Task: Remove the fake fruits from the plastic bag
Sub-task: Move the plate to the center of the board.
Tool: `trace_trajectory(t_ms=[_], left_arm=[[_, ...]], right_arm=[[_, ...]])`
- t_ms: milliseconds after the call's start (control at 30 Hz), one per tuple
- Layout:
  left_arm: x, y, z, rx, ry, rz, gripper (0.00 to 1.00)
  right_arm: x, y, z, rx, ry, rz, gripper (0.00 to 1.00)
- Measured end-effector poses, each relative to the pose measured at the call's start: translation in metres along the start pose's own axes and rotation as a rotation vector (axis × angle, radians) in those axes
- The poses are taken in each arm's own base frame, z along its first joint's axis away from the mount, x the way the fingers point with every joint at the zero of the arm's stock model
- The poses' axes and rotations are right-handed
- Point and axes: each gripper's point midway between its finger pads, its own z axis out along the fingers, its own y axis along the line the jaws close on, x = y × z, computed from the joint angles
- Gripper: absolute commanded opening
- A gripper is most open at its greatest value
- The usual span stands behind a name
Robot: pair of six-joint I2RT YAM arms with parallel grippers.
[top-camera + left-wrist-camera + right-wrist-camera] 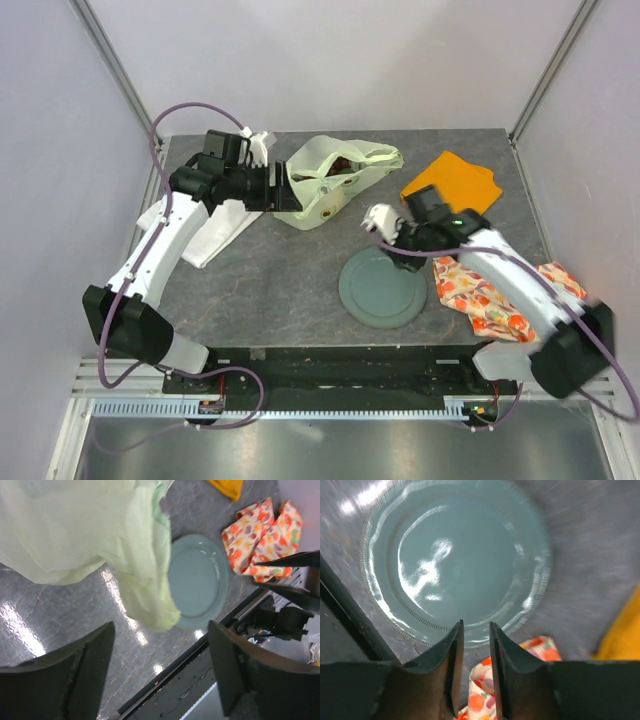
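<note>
1. I read the left gripper (160, 670) as spread wide: its two dark fingers (65, 675) stand far apart and grip nothing. In the top view it sits at the left edge of the thin, crinkly, pale yellow-green plastic bag (335, 185).
2. The plastic bag lies on the far middle of the grey table (280, 290). In its mouth I see one dark red fake fruit (345, 165). I cannot make out the other fruits.
3. On the right gripper (476, 630) the fingers are drawn to a narrow slit with nothing between them. In its wrist view the tips line up with the rim of the round grey-green plate (465, 565), apart from the bag.
4. A fruit-print orange cloth (490, 295) lies just right of the plate, a plain orange cloth (452, 180) lies beyond it, and a white folded cloth (215, 230) lies beside the left arm.
</note>
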Motion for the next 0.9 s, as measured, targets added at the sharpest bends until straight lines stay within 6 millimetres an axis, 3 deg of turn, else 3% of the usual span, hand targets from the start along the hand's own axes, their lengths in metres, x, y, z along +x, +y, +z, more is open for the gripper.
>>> trace_trajectory(t_ms=[67,100,200,433,533,900], left_arm=[[0.008,0.007,0.009,-0.011,0.038,-0.026,0.42],[0.010,0.009,0.012,-0.013,0.046,-0.037,0.30],[0.012,0.008,0.013,-0.003,0.053,-0.046,0.03],[0.024,0.012,0.018,0.005,0.075,-0.066,0.01],[0.026,0.014,0.017,0.001,0.077,-0.071,0.02],[0.014,0.031,-0.003,-0.038,0.007,-0.087,0.02]], right_arm=[[0.033,0.012,0.045,-0.106,0.169,-0.018,0.22],[0.046,0.017,0.060,-0.144,0.231,-0.030,0.20],[0.061,0.025,0.092,-0.199,0.320,-0.073,0.16],[0.052,0.038,0.143,-0.245,0.366,-0.199,0.14],[0.043,0.043,0.152,-0.246,0.389,-0.245,0.14],[-0.043,0.063,0.207,-0.230,0.250,-0.311,0.13]])
